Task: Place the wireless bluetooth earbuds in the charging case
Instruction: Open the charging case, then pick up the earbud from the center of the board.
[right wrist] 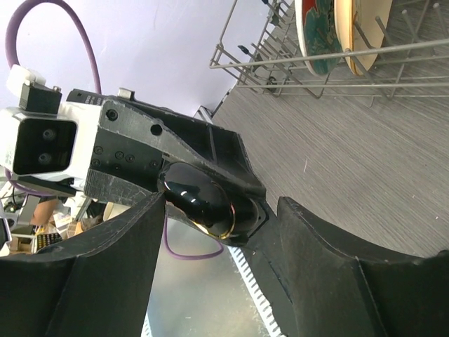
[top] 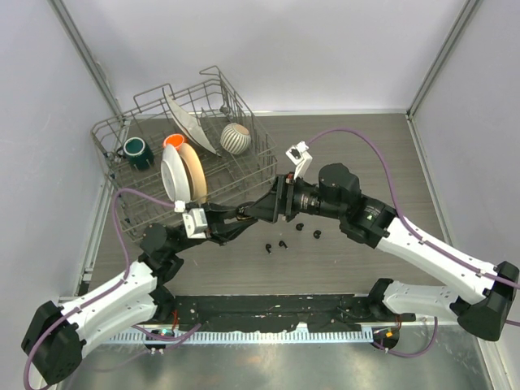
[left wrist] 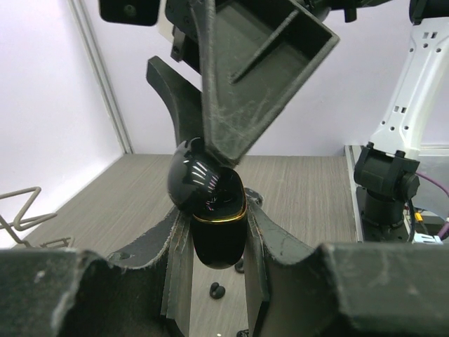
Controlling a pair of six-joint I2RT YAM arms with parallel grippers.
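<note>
The charging case (left wrist: 210, 210) is glossy black with a gold seam. My left gripper (left wrist: 214, 228) is shut on its lower half and holds it above the table; in the top view this gripper (top: 258, 211) is at the table's middle. My right gripper (right wrist: 221, 203) is open and straddles the case (right wrist: 200, 196). One of its fingers (left wrist: 238, 105) rests against the case's top. Several tiny black earbuds lie on the table below, at the middle (top: 267, 247), (top: 283, 243) and to the right (top: 299, 226), (top: 315, 235). One earbud shows under the case (left wrist: 217, 289).
A wire dish rack (top: 122, 130) stands at the back left. It holds a green mug (top: 136, 152), plates (top: 183, 172) and a striped cup (top: 236, 138). The rack also shows in the right wrist view (right wrist: 316, 63). Both arms meet just in front of it.
</note>
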